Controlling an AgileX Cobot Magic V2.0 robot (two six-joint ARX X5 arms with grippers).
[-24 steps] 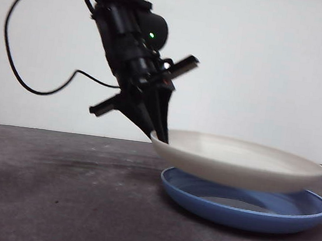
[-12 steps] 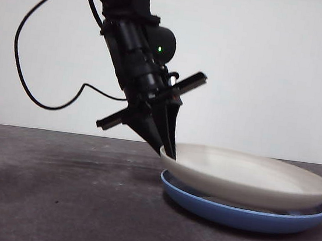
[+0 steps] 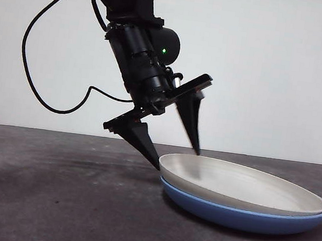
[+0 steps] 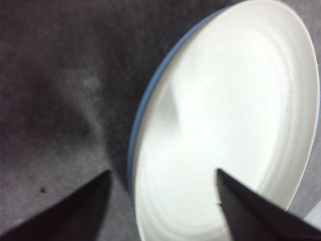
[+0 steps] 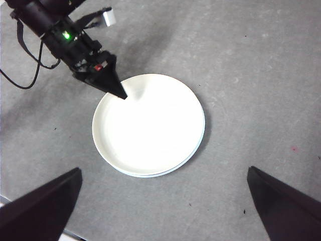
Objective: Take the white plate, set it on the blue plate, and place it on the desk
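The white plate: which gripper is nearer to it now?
Left. The left gripper straddles the white plate's rim, jaws open. The right gripper hangs high above it, also open.

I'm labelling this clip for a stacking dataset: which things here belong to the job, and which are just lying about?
Part of the job:
- round matte cream-white plate, nested in the blue one
- round glossy mid-blue plate, underneath it
- dark grey matte desk
- left gripper, fingers open astride the plates' rim

Just there:
- right gripper, open, held high above the plates
- black cable on the left arm
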